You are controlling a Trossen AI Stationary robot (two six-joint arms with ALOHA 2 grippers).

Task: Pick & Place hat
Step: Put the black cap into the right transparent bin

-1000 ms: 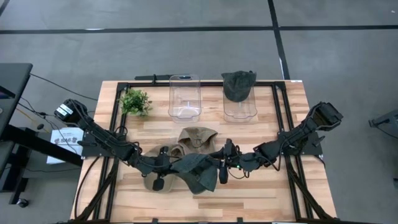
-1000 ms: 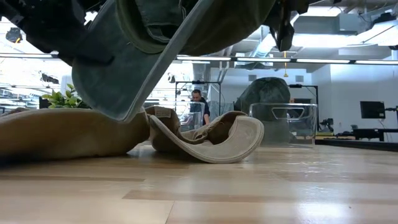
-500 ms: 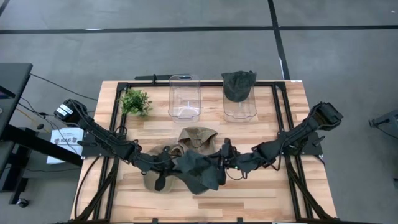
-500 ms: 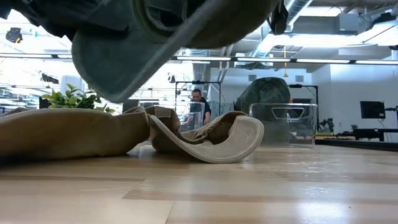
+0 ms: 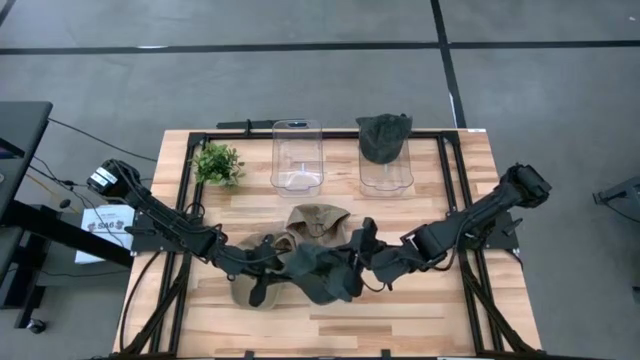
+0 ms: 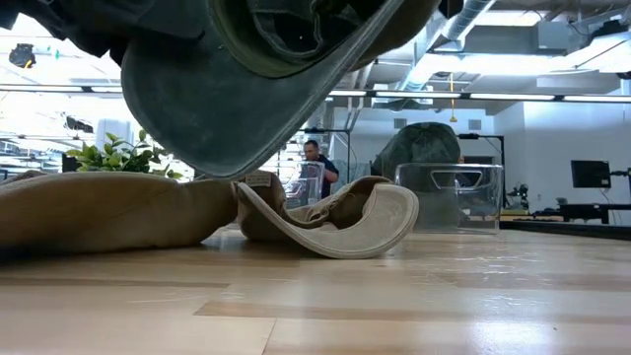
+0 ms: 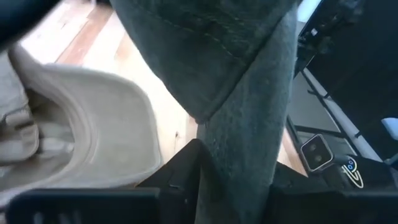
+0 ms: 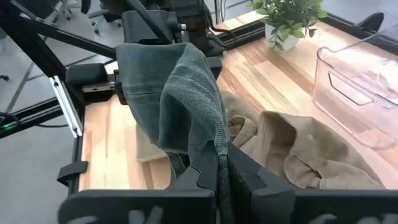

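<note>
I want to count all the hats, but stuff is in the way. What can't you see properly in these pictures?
- High view: the tan hat at the near left lies partly under the green hat and left gripper.
- Low view: the green hat's top is cut off by the picture's edge.
- Low view: the person behind is too small to make out.
- Left wrist view: the green hat blurs and hides most of the table.

Dark green hat (image 8: 180,99): matt, coarse woven cloth | tan hats (image 8: 311,155): soft matt cloth | desk (image 6: 394,296): smooth, lightly glossy wood | bins (image 5: 297,155): clear glossy plastic
</note>
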